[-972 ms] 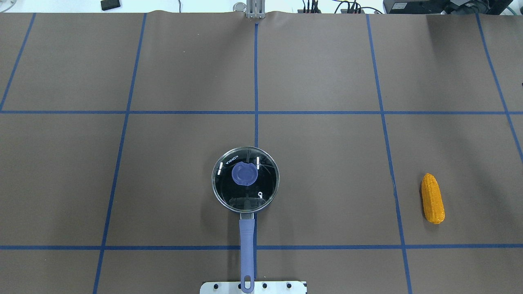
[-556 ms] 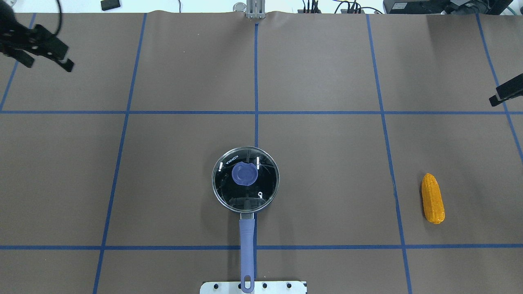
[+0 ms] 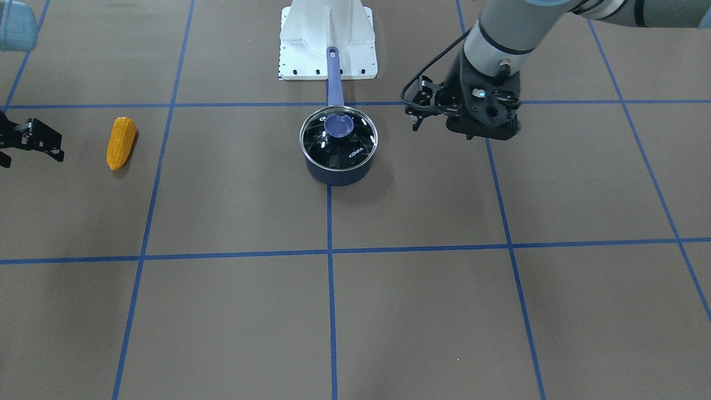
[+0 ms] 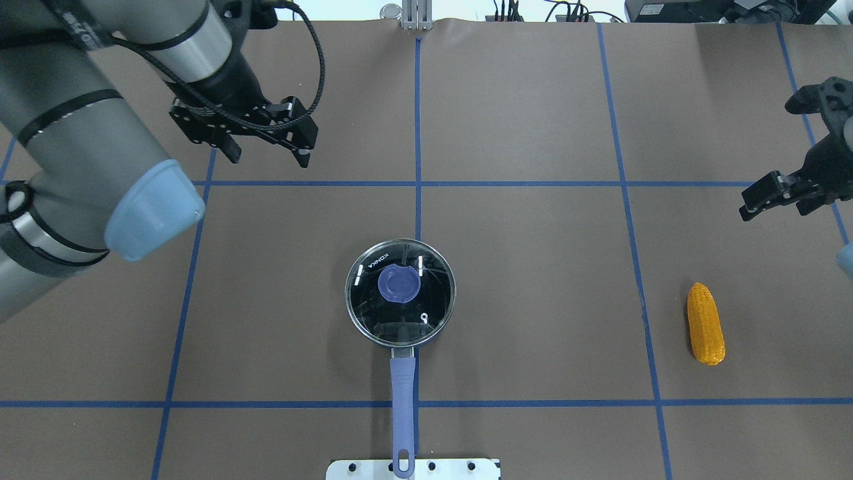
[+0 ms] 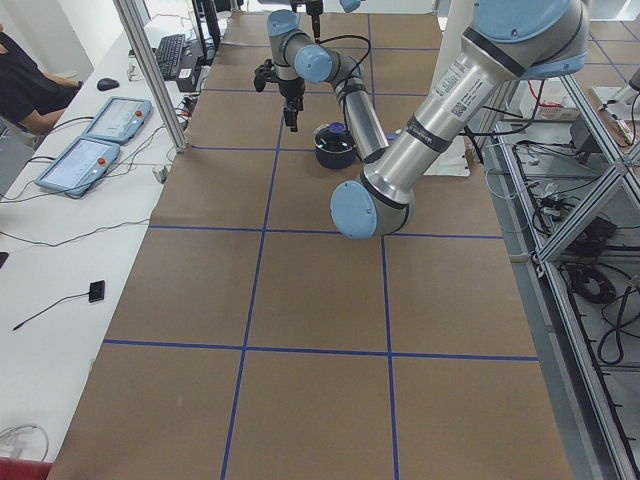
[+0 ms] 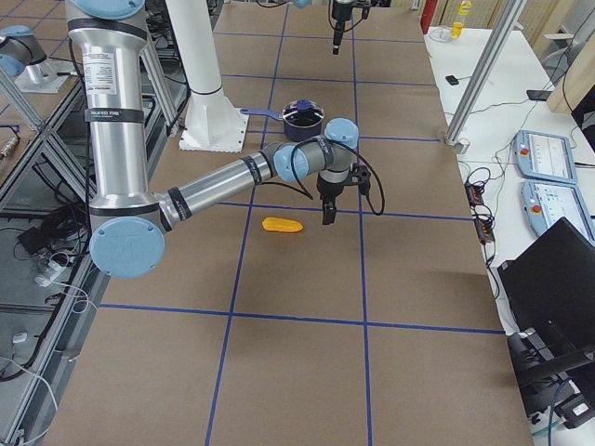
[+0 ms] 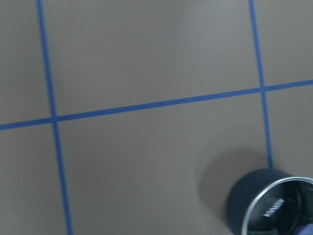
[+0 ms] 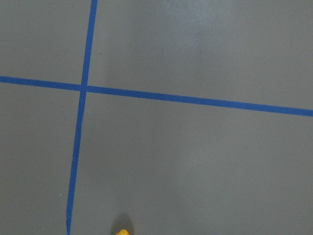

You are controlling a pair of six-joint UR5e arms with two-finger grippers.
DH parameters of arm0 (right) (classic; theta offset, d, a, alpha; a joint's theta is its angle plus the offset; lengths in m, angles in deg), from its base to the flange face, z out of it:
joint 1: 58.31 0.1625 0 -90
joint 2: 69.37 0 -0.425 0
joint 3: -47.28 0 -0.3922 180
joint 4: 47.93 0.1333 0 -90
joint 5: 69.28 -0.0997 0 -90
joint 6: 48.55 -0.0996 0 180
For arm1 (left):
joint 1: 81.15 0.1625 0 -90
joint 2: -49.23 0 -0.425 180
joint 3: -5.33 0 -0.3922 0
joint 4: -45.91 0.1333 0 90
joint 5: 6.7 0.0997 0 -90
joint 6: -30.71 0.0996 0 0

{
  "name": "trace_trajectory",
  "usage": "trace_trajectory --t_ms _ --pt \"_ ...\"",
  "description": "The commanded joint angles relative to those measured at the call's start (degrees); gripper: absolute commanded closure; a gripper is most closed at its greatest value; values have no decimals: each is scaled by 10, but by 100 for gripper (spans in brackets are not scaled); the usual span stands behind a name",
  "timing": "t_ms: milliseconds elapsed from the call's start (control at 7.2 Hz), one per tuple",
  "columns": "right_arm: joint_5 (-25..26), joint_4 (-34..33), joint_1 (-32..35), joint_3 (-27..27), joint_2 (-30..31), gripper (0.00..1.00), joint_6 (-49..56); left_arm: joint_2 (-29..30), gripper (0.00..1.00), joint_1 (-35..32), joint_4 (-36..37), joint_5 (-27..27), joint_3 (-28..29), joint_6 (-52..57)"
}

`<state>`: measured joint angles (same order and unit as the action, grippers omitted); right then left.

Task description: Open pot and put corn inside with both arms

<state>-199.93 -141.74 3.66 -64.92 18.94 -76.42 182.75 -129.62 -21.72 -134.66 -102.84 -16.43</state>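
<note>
Pot, one, sits mid-table in my front view, its single glass lid on. I count one corn cob near the right gripper, which is spread wide and empty. Overhead, the left gripper is also wide and empty, well apart from the pot.

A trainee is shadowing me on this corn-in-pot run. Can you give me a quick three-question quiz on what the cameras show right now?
1. Fill in: the left gripper and the right gripper each hold ____.
2. Which is nearest the corn? A) left gripper B) right gripper C) pot
3. True or false: the glass lid is already off the pot.

Key: 1) nothing; both are open above bare table. 2) B. 3) False; the lid sits on the pot.
</note>
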Motion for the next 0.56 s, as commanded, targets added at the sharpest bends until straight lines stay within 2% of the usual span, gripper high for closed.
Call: trace_trajectory --t_ms 0,278,417 --pt "12 1 -52 -19 32 0 -22 54 0 55 -9 51 42 -45" --pt "55 10 -115 -43 41 0 -94 71 0 99 -9 93 57 -52" --pt "59 54 -128 -43 67 0 -103 71 0 120 -14 109 65 -52"
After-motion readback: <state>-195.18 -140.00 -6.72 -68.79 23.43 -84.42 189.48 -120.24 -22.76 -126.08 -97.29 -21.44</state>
